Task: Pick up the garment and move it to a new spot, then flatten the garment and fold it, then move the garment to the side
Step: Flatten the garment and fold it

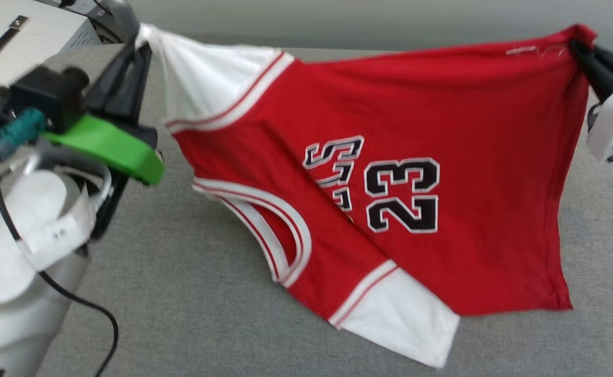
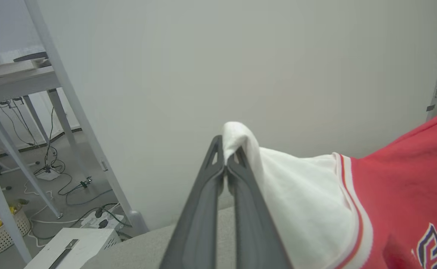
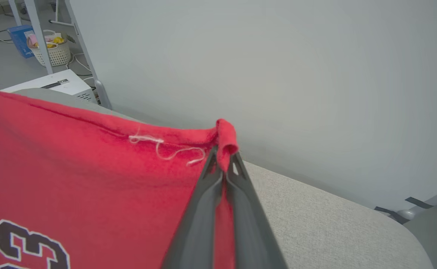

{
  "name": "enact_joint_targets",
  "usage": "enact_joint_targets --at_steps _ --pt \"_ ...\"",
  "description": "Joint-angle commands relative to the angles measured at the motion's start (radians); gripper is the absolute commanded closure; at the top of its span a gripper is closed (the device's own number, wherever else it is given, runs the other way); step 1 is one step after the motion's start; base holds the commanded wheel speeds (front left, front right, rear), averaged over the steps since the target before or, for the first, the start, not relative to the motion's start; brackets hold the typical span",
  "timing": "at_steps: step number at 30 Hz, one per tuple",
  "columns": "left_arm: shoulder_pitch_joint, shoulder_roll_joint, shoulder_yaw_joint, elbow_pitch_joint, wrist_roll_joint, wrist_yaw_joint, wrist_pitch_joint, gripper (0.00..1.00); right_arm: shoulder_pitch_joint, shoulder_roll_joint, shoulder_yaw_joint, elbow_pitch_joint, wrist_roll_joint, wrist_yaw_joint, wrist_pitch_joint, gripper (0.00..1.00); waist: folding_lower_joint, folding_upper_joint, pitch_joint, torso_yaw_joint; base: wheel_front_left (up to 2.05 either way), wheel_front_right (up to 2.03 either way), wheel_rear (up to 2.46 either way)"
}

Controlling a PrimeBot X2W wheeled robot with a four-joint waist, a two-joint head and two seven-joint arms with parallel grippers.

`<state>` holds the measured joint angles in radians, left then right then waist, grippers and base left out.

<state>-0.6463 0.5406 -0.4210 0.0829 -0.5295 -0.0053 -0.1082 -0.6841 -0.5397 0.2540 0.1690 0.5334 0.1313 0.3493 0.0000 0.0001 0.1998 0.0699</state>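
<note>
Presently the garment [image 1: 442,104] hangs spread between both grippers above the far edge of the grey padded surface [image 1: 191,293], with its number print facing the head camera. The left gripper [image 2: 225,149] is clenched on a white sleeve near the far left corner. The right gripper [image 3: 224,158] is clenched on a red hem corner. The lower sleeve appears to rest on the surface.

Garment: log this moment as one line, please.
phase: garment held up | left hand: shut on white sleeve | right hand: shut on red hem corner | state: stretched between hands over grey surface
</note>
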Motion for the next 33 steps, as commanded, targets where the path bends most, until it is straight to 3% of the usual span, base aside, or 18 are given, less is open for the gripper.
enact_joint_targets --at_steps 1,11,22,29,33 --pt "-0.071 0.008 0.007 0.006 0.007 -0.012 0.013 1.00 -0.042 0.008 -0.015 -0.017 -0.018 -0.001 0.006 1.00 0.0000 -0.0001 0.057 -0.028 0.00 0.00 0.00" --pt "-0.598 -0.005 0.018 0.121 0.034 -0.085 0.125 1.00 -0.415 0.062 -0.091 -0.006 -0.148 -0.001 0.047 1.00 0.0000 -0.0001 0.271 -0.065 0.00 0.00 0.00" --pt "-1.106 -0.034 -0.016 0.364 0.065 -0.119 0.125 1.00 -0.896 0.127 -0.084 0.237 -0.291 -0.001 -0.037 1.00 0.0000 -0.0001 0.374 -0.074 0.00 0.00 0.00" --pt "-1.217 -0.043 -0.071 0.485 0.052 -0.125 0.074 1.00 -1.023 0.135 -0.070 0.383 -0.296 -0.001 -0.102 1.00 0.0000 -0.0001 0.391 -0.054 0.00 0.00 0.00" --pt "-1.066 -0.016 -0.155 0.579 -0.030 -0.125 -0.027 1.00 -0.906 0.143 0.012 0.522 -0.234 -0.001 -0.208 1.00 0.0000 -0.0001 0.361 -0.053 0.00 0.00 0.00"
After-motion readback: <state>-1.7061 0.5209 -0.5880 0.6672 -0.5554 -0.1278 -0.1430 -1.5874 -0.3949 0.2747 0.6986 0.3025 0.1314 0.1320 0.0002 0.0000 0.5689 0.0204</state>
